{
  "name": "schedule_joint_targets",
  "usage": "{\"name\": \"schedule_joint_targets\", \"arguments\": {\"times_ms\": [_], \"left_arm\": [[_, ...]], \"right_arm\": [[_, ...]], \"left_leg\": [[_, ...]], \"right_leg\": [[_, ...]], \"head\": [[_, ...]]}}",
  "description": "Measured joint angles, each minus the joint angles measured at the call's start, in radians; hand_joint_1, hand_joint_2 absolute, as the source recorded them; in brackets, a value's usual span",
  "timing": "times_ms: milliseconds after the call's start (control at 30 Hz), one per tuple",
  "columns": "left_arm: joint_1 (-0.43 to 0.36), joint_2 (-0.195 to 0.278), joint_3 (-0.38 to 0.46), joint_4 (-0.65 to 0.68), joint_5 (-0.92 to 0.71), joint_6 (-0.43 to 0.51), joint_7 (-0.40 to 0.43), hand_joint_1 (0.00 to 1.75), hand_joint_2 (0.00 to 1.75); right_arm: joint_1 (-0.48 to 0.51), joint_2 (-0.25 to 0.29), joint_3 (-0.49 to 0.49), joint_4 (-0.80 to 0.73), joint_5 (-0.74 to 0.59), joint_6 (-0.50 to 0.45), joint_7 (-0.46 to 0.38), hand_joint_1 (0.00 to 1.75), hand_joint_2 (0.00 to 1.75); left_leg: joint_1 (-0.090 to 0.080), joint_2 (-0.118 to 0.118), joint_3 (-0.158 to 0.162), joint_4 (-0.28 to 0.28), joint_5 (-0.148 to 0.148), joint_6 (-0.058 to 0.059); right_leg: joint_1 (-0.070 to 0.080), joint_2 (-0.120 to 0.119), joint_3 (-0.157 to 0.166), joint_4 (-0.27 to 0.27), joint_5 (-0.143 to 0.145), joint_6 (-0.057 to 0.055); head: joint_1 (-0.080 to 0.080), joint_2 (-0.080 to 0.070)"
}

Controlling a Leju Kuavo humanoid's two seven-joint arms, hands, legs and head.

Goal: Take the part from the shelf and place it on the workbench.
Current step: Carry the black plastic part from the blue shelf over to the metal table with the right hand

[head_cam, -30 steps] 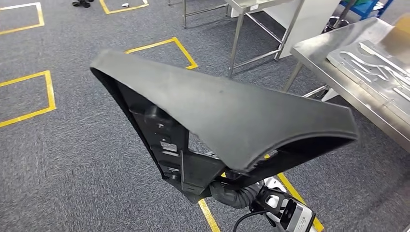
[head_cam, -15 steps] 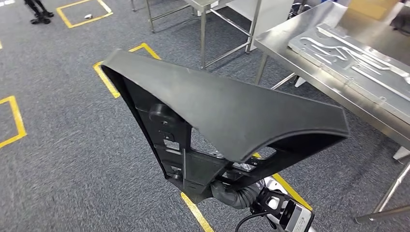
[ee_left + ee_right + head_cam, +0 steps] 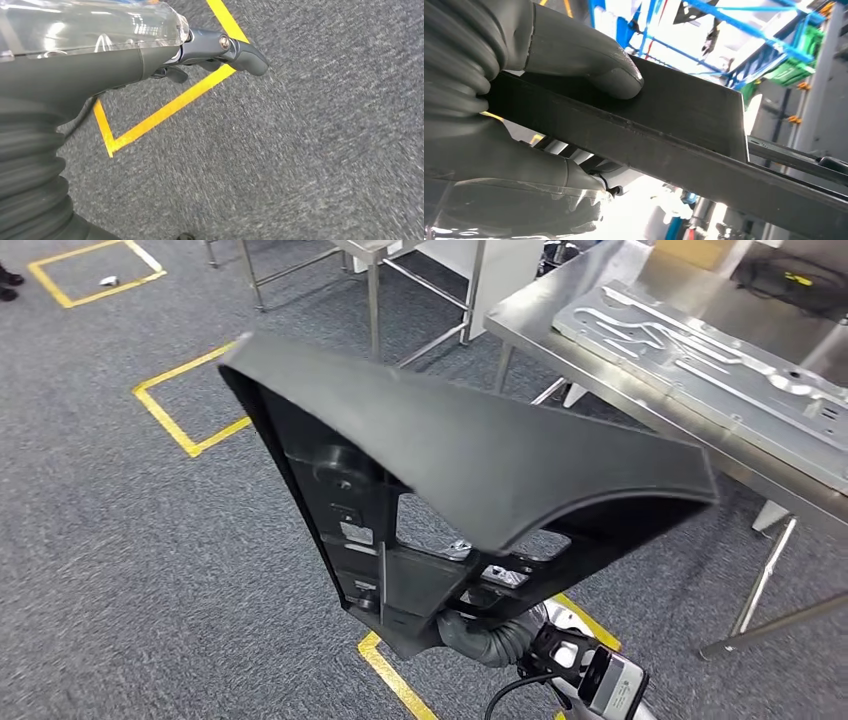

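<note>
Right hand (image 3: 524, 100) gripping black part (image 3: 470, 470) at its lower corner, part raised above hand, workbench (image 3: 560, 315) nearby

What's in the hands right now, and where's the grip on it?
The right hand holds the black triangular part at its lower narrow corner, thumb pressed on a flat edge. The left hand holds nothing.

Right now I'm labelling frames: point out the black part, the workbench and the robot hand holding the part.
black part (image 3: 480, 455), head view, on its broad outer face.
workbench (image 3: 560, 335), head view, on bare steel near its front edge.
right robot hand (image 3: 549, 100), right wrist view, gripping the part's edge.
</note>
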Motion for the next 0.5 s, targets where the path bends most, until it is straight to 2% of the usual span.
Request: {"name": "schedule_joint_targets", "arguments": {"times_ms": [33, 67, 133, 167, 200, 267, 300, 333, 367, 433, 467, 500], "left_arm": [[0.0, -0.001, 0.0, 0.0, 0.0, -0.001, 0.0, 0.0, 1.75], [-0.001, -0.002, 0.001, 0.0, 0.0, -0.002, -0.001, 0.0, 1.75], [-0.002, -0.007, 0.001, 0.0, -0.001, -0.003, -0.004, 0.0, 1.75], [-0.002, -0.008, 0.001, 0.0, -0.001, -0.003, -0.005, 0.0, 1.75], [-0.002, -0.01, 0.001, 0.0, -0.001, -0.002, -0.005, 0.0, 1.75], [-0.004, -0.011, 0.001, 0.0, -0.001, -0.001, -0.005, 0.0, 1.75], [-0.006, -0.012, 0.001, 0.0, -0.001, -0.001, -0.005, 0.0, 1.75], [-0.008, -0.012, 0.001, 0.0, -0.002, -0.002, -0.005, 0.0, 1.75], [-0.009, -0.013, 0.001, 0.0, -0.002, -0.003, -0.005, 0.0, 1.75], [-0.006, -0.014, 0.001, 0.0, -0.002, -0.007, -0.002, 0.0, 1.75], [-0.003, -0.014, 0.001, 0.0, -0.001, -0.009, 0.0, 0.0, 1.75], [0.0, -0.014, 0.002, 0.0, -0.001, -0.011, 0.002, 0.0, 1.75]], "right_arm": [[0.001, 0.0, 0.0, 0.002, 0.0, 0.001, 0.0, 1.75, 1.75], [0.0, 0.0, 0.0, 0.003, 0.0, 0.001, 0.0, 1.75, 1.75], [-0.003, 0.0, -0.001, 0.003, 0.0, 0.001, 0.0, 1.75, 1.75], [-0.005, 0.001, -0.001, 0.003, -0.001, 0.001, 0.0, 1.75, 1.75], [-0.006, 0.001, -0.001, 0.002, -0.001, 0.001, 0.0, 1.75, 1.75], [-0.006, 0.001, -0.003, 0.002, -0.001, 0.001, 0.0, 1.75, 1.75], [-0.005, 0.002, -0.004, 0.001, -0.001, 0.002, 0.0, 1.75, 1.75], [-0.006, 0.002, -0.005, 0.001, -0.002, 0.002, -0.001, 1.75, 1.75], [-0.007, 0.003, -0.006, 0.001, -0.002, 0.001, -0.001, 1.75, 1.75], [-0.008, 0.005, -0.006, 0.003, -0.003, 0.001, -0.001, 1.75, 1.75], [-0.008, 0.006, -0.006, 0.004, -0.003, 0.001, -0.001, 1.75, 1.75], [-0.006, 0.006, -0.006, 0.005, -0.004, 0.001, -0.001, 1.75, 1.75]], "left_leg": [[-0.002, 0.01, 0.003, 0.0, -0.002, 0.0], [-0.005, 0.019, 0.008, -0.001, -0.005, 0.0], [-0.009, 0.038, 0.017, -0.004, -0.01, -0.002], [-0.009, 0.047, 0.02, -0.006, -0.011, -0.006], [-0.008, 0.056, 0.021, -0.009, -0.012, -0.01], [-0.012, 0.077, 0.027, -0.017, -0.013, -0.02], [-0.016, 0.077, 0.031, -0.017, -0.017, -0.025], [-0.017, 0.064, 0.028, -0.004, -0.028, -0.028], [-0.019, 0.043, 0.014, 0.031, -0.049, -0.031], [-0.012, -0.007, -0.044, 0.157, -0.105, -0.036], [-0.011, -0.017, -0.078, 0.22, -0.125, -0.039], [-0.008, -0.021, -0.099, 0.254, -0.127, -0.042]], "right_leg": [[0.002, -0.003, 0.015, -0.036, 0.03, -0.005], [0.007, -0.012, 0.047, -0.104, 0.07, -0.014], [0.02, -0.048, 0.111, -0.231, 0.115, -0.035], [0.026, -0.059, 0.127, -0.266, 0.121, -0.044], [0.03, -0.062, 0.13, -0.276, 0.117, -0.049], [0.031, -0.041, 0.135, -0.292, 0.126, -0.056], [0.028, -0.031, 0.144, -0.308, 0.133, -0.057], [0.023, -0.023, 0.155, -0.324, 0.14, -0.058], [0.019, -0.014, 0.165, -0.338, 0.146, -0.059], [0.015, 0.005, 0.169, -0.342, 0.148, -0.063], [0.014, 0.017, 0.168, -0.339, 0.147, -0.063], [0.013, 0.03, 0.168, -0.336, 0.145, -0.061]], "head": [[0.0, 0.0], [0.0, 0.0], [0.0, 0.0], [0.0, 0.0], [0.0, 0.0], [0.0, 0.0], [-0.001, 0.0], [0.0, 0.0], [0.0, 0.0], [0.0, 0.0], [0.0, 0.0], [0.0, 0.0]]}}
